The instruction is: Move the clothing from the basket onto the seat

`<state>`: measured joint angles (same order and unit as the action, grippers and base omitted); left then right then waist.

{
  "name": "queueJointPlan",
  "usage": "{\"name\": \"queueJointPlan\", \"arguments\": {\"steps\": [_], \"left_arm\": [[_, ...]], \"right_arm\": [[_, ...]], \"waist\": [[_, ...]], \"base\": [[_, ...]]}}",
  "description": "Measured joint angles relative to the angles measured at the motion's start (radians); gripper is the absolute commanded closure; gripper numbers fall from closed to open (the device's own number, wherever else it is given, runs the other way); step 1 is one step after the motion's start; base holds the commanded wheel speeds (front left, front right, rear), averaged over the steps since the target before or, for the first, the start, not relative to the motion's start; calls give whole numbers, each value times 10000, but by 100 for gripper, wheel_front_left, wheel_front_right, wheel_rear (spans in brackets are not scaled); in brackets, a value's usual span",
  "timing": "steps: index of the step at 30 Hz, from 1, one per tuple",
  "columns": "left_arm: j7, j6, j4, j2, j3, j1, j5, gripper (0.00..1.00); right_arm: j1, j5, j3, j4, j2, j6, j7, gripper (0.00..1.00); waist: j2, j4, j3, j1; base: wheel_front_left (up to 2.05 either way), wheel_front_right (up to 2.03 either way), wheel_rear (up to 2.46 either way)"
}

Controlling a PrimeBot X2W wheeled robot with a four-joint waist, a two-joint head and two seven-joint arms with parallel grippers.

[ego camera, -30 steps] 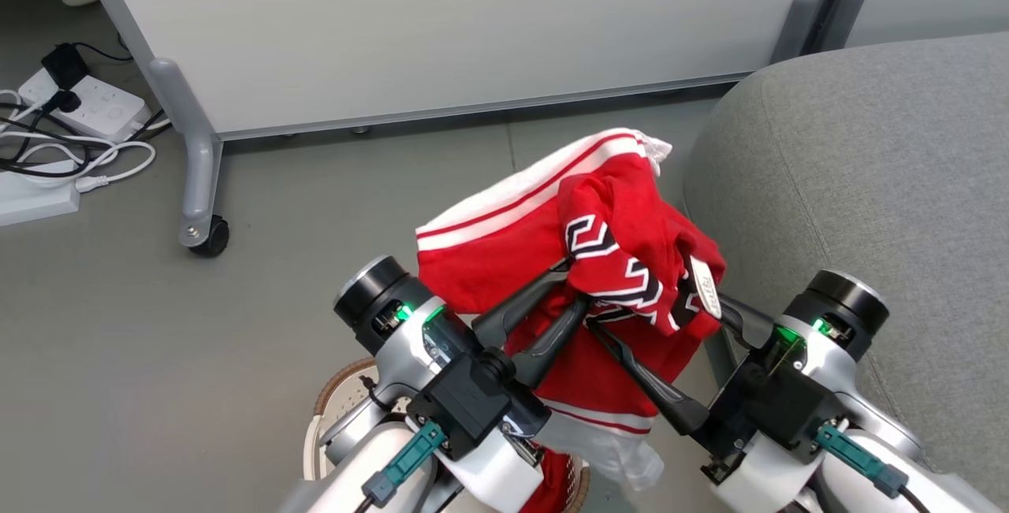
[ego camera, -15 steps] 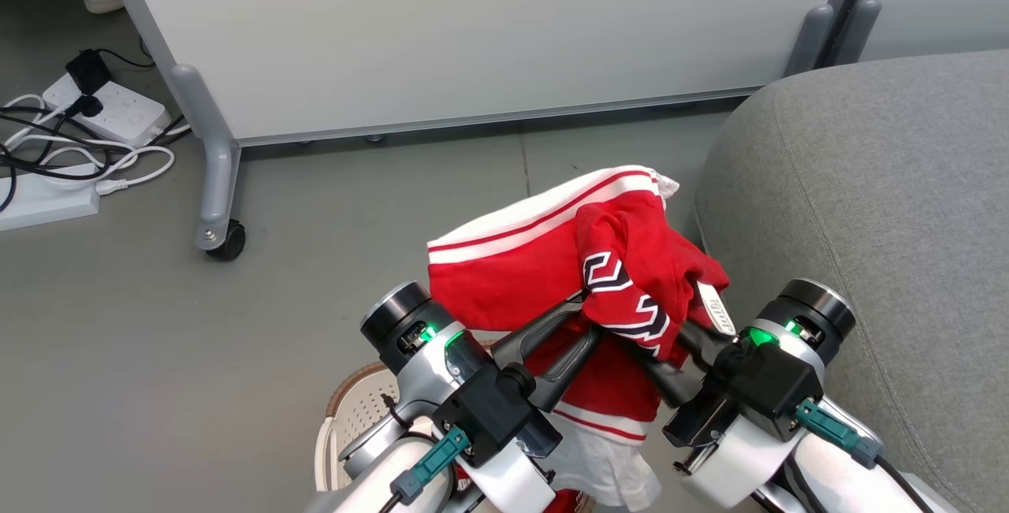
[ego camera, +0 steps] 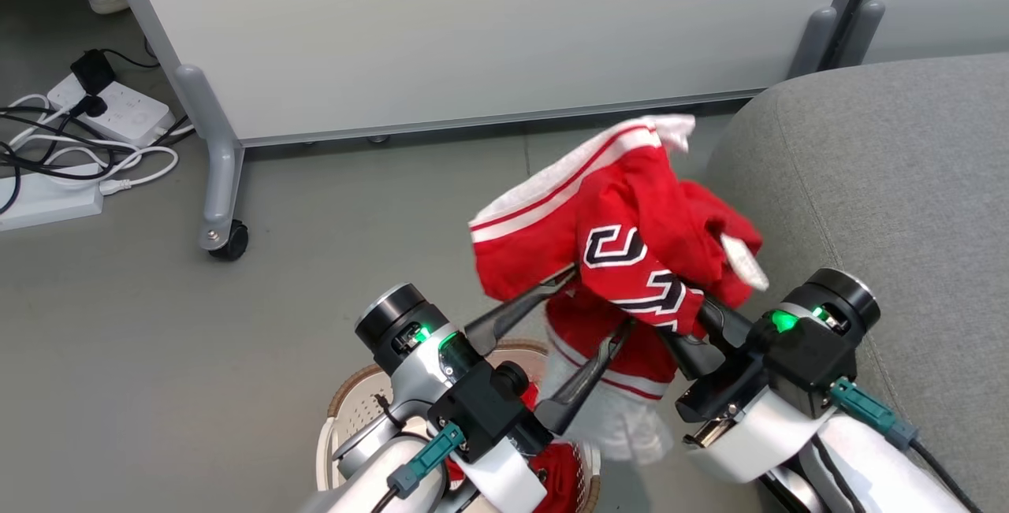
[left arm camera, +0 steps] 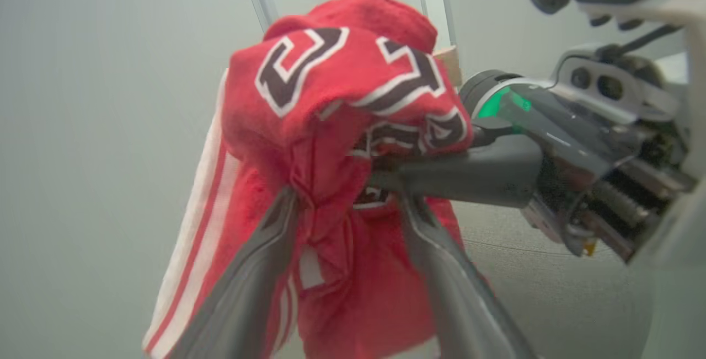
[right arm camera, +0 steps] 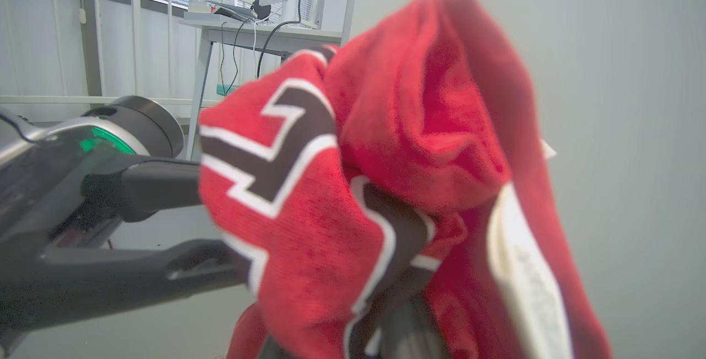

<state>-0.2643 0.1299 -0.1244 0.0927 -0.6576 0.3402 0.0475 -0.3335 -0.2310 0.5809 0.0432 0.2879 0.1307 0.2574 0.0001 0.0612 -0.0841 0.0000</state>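
about midway, by the look of it. got the clothing (ego camera: pixel 631 213) up and clear of the basket (ego camera: pixel 347 391), but not yet onto the seat (ego camera: pixel 867 182). hangs bunched in the air just left of the seat's rounded edge, over the floor (ego camera: pixel 158 355), apparently not touching the cushion. carried by the right gripper (left arm camera: pixel 386 177), clenched on a fold beneath the lettered part. left gripper (ego camera: pixel 599 299) released, with jaws spread wide, straddling a hanging fold in the left wrist view without clamping it.

left to do, as a judgement: carry the bundle rightward over the seat and let it go there, then return to the basket, down on the floor further left of the seat. shows a patch of red cloth (ego camera: pixel 561 475) at the basket's rim; cannot tell whether a second garment or the drooping tail of the lifted bundle.

looks soft and crumpled, wadded rather than spread. bright red jersey fabric, with dark block letters outlined in white across the front fold. broad white band with a red stripe along the side away from the seat. pale tag (ego camera: pixel 745 261) sticking out on the side nearest the seat. white hem sagging at the bottom, toward the basket. cannot tell whether one garment or two in the lifted bundle.
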Motion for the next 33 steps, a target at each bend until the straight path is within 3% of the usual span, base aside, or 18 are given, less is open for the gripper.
{"name": "queueJointPlan", "arguments": {"steps": [19, 33], "left_arm": [[0, -2, -15, -23, 681, -813, -67, 0], [0, 0, -508, 104, 313, -1795, 27, 0]], "right_arm": [[1285, 755, -2842, 142, -602, 2, 25, 100], [2302, 623, -4360, 725, -1001, 2, 27, 100]], "waist": [[0, 17, 265, 0], [0, 73, 392, 0]], "base": [[0, 0, 0], [0, 0, 0]]}}
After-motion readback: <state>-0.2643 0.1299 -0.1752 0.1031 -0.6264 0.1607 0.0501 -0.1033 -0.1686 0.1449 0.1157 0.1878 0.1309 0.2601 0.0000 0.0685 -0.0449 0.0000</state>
